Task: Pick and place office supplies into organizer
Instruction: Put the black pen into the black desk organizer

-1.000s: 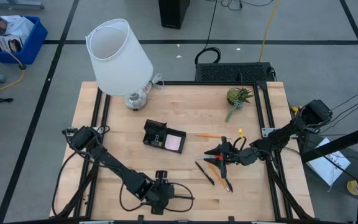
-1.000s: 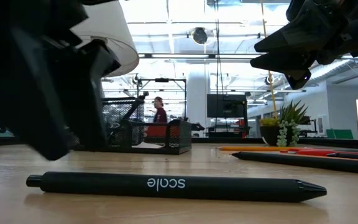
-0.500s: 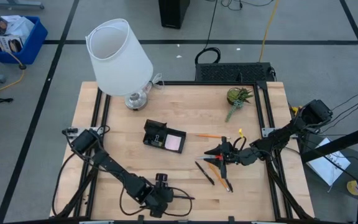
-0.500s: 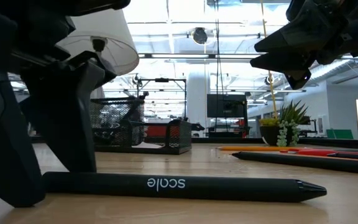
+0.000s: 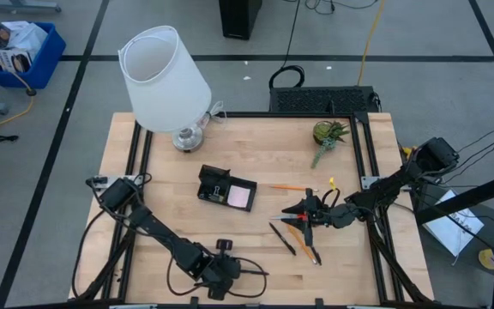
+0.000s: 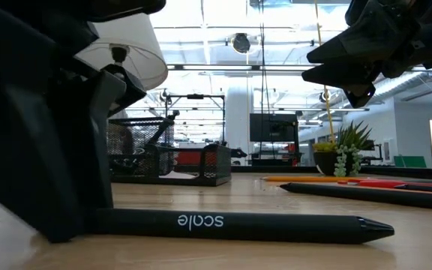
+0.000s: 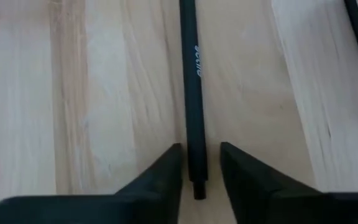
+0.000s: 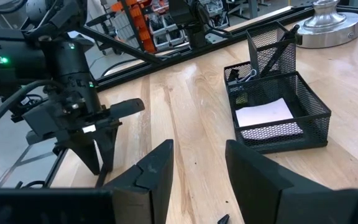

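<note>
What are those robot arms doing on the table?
The left gripper is down at the near edge of the wooden table, with its fingers on either side of the end of a black pen that lies flat. It looks to be picking it up. The right gripper hangs open above the scissors and other pens, waiting. The black mesh organizer sits in the middle with a pink pad in it.
</note>
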Motion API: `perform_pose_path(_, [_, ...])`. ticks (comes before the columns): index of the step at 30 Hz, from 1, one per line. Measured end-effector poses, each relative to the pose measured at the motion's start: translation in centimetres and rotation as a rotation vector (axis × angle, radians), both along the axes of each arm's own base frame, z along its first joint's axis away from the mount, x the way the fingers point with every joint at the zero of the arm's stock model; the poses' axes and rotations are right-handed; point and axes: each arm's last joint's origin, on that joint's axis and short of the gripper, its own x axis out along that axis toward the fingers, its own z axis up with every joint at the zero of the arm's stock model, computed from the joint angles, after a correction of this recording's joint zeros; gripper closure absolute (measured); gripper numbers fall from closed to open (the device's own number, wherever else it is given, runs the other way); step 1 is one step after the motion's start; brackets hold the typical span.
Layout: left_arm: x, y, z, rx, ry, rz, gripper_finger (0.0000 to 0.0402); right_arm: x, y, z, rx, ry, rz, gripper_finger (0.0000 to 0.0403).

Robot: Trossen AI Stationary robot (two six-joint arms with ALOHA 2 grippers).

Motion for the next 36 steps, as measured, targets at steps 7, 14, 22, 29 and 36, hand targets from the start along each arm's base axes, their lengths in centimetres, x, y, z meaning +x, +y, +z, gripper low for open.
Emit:
perform_pose_path(7, [0.3,0.5,-0.1,0.001,0.008,-0.005,0.0374,0.0,0.0,0.0,0.000,0.000,0.000,0.0264])
perform_pose_path(14, [0.4,0.8,-0.1,0.027,0.010,-0.002,0.0373,0.0,0.0,0.0,0.000,0.000,0.000,0.0264])
perform_pose_path(22, [0.5,1.2,-0.2,0.053,0.012,-0.002,0.0356,0.0,0.0,0.0,-0.024,0.001,0.005,0.0264])
perform_pose_path(29, [0.8,1.8,-0.2,0.079,0.008,0.014,0.0378,0.2,-0.1,0.6,-0.099,-0.056,-0.009,0.0264])
perform_pose_path(36, [1.4,2.7,-0.2,0.088,0.004,0.030,0.0346,0.4,-0.2,1.8,-0.073,-0.161,-0.016,0.0264])
